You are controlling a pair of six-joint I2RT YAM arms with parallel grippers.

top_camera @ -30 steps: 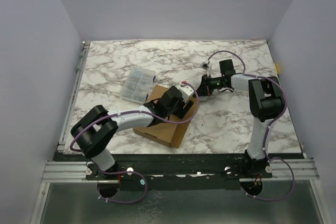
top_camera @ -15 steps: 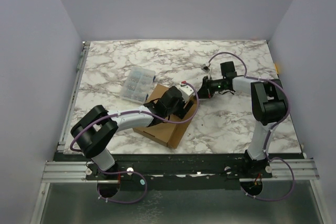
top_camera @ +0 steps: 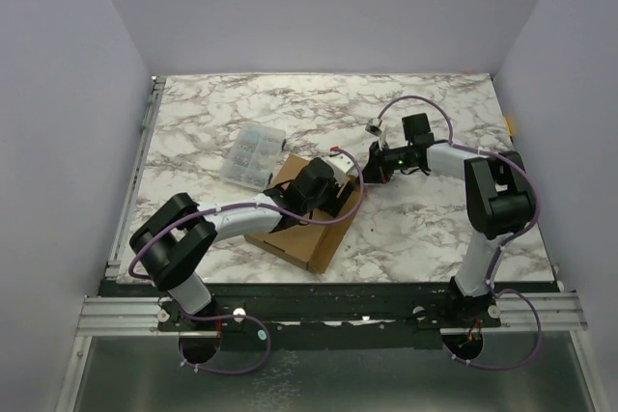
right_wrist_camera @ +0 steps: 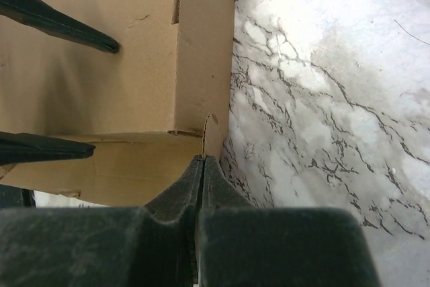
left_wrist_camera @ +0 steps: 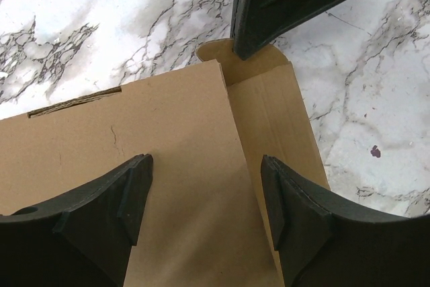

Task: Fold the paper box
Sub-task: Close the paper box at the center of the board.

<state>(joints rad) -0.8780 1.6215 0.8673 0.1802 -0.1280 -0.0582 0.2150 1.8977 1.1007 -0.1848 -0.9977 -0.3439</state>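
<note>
We see a table [top_camera: 290, 103] with a white marble top, crossed by grey and brown veins; in both wrist views the same marble fills the ground. Three plain walls close it in: the left wall [top_camera: 58, 94], the back wall [top_camera: 319, 7] and the right wall [top_camera: 570, 65], all pale lilac-grey. A metal rail [top_camera: 126, 315] runs along the near edge of the table, and a thinner strip [top_camera: 145, 142] along its left edge. Below the rail lies a dull grey sheet [top_camera: 328, 383]. The light is even and soft, with only faint shadows.
</note>
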